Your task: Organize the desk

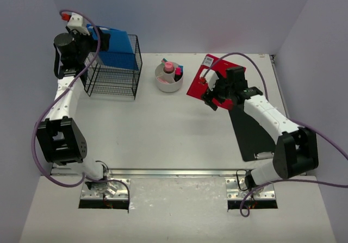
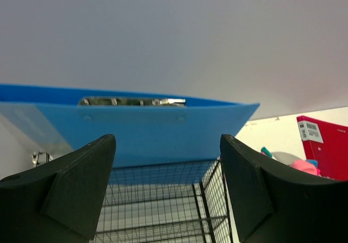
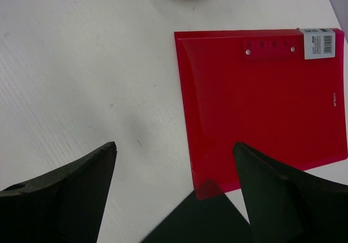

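- The desk (image 1: 163, 139) is a flat off-white top with a metal rail (image 1: 174, 173) along its near edge and pale walls round the other sides; it spans the whole area ahead of both arm bases
- Handling, as a judgement: the desk is rigid, fixed and smooth, so it is not itself a thing to grasp; hold must be taken on the items it carries, and thin flat ones will probably slide on it rather than lift
- The red folder (image 3: 261, 107) lies flat at the right rear, with a clip strip and a barcode label along one edge; its near corner overlaps the black folder (image 1: 253, 134)
- Judged light, thin, bendy and slick; an outer edge, or the corner resting on the black folder, looks the likeliest place to get under it
- The black folder lies flat on the right side, running toward the rail and partly hidden by the right arm
- The white pot (image 1: 168, 86) stands at centre rear, apart from the red folder, with pink and other coloured small items inside
- The wire basket (image 1: 114, 82) stands at the left rear; the blue folder (image 2: 136, 134) leans in it, its top edge and metal clip above the rim
- The left pincer (image 2: 167, 145) is spread wide and empty, facing the blue folder
- The right pincer (image 3: 174, 148) is spread wide and empty, above the red folder's near edge
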Robot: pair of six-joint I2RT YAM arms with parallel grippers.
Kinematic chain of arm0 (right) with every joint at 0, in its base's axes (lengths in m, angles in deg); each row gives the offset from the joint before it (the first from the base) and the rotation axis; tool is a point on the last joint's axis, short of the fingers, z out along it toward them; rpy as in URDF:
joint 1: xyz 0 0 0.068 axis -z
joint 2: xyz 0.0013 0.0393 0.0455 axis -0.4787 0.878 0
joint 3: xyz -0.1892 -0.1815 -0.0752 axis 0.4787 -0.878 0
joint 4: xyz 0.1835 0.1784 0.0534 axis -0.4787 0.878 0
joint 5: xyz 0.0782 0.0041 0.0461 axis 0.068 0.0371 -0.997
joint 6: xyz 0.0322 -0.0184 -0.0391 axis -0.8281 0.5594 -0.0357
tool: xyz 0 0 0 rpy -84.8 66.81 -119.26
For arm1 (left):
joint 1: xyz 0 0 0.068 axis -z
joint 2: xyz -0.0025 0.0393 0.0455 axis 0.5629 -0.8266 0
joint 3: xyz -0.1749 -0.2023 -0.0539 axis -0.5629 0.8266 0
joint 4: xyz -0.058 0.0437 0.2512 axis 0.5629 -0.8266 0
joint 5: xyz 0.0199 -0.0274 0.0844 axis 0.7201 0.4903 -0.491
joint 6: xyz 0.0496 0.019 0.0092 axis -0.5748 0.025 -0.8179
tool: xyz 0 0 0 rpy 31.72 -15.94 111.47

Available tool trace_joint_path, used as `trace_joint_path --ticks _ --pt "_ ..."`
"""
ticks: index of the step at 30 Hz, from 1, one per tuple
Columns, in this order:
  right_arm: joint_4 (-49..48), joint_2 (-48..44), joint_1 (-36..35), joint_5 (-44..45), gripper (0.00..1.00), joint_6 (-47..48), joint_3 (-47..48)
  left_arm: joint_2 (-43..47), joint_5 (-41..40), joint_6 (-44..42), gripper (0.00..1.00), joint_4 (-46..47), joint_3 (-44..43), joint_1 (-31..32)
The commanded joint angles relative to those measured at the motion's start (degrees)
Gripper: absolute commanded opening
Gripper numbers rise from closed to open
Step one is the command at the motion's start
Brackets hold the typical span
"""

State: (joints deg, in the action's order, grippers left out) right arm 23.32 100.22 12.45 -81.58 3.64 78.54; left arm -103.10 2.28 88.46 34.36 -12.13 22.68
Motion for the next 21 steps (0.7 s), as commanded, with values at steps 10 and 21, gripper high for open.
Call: trace_joint_path --ticks 10,21 --pt "-27.84 14.31 -10.21 22.12 0.59 5.01 -2.19 15.72 -3.51 4.14 0.76 0.45 12.83 0.46" --pt "-44.49 28.21 -15.02 32.69 0.43 9.92 -1.6 18.29 -5.71 4.69 0.77 -1.19 16.33 -0.7"
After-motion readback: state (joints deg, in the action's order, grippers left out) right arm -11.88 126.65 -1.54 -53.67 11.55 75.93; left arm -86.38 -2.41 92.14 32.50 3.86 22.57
